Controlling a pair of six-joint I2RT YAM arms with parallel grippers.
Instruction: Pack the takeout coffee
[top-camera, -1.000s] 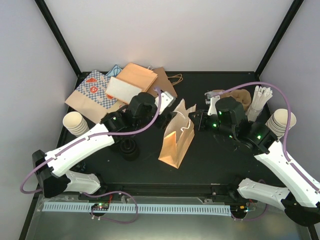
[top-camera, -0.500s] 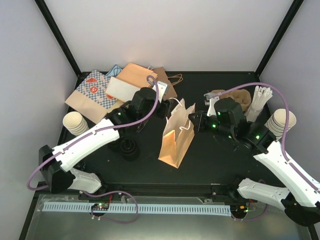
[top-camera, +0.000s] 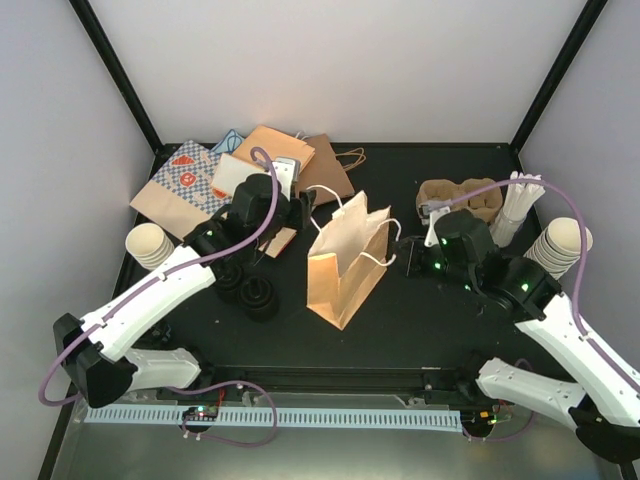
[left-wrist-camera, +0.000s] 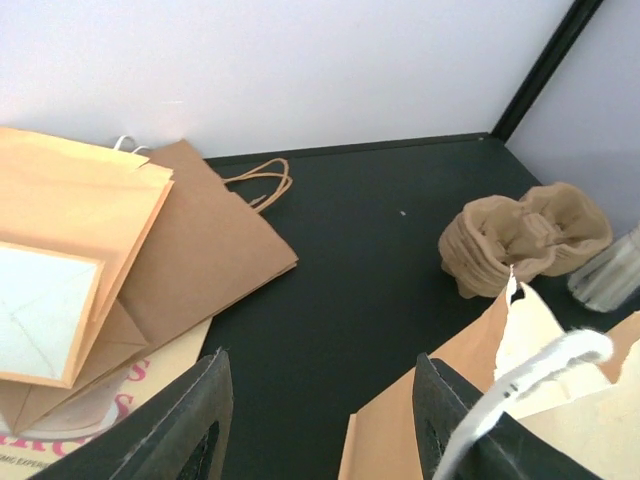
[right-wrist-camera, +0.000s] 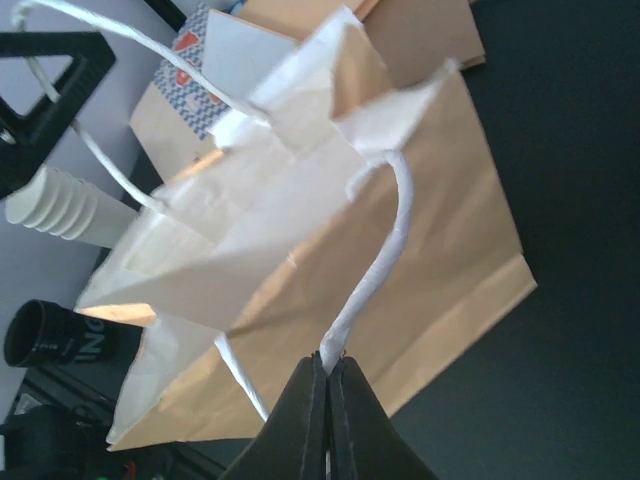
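Paper bag (top-camera: 335, 272): my right gripper (right-wrist-camera: 325, 372) pinches its white handle (right-wrist-camera: 385, 230) so it stands open for loading. Left gripper (left-wrist-camera: 322, 425) half open, a finger hooked through the left handle, left of bag. Pulp carrier (left-wrist-camera: 520, 235) beyond bag, unpacked.

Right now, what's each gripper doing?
Left gripper: half open, a finger hooked through the bag's left handle.
Right gripper: shut on the white handle of the paper bag.

Standing paper bag (top-camera: 345, 265) mid-table; open tabletop (left-wrist-camera: 380, 250) behind, beside pulp carrier (left-wrist-camera: 520, 235).
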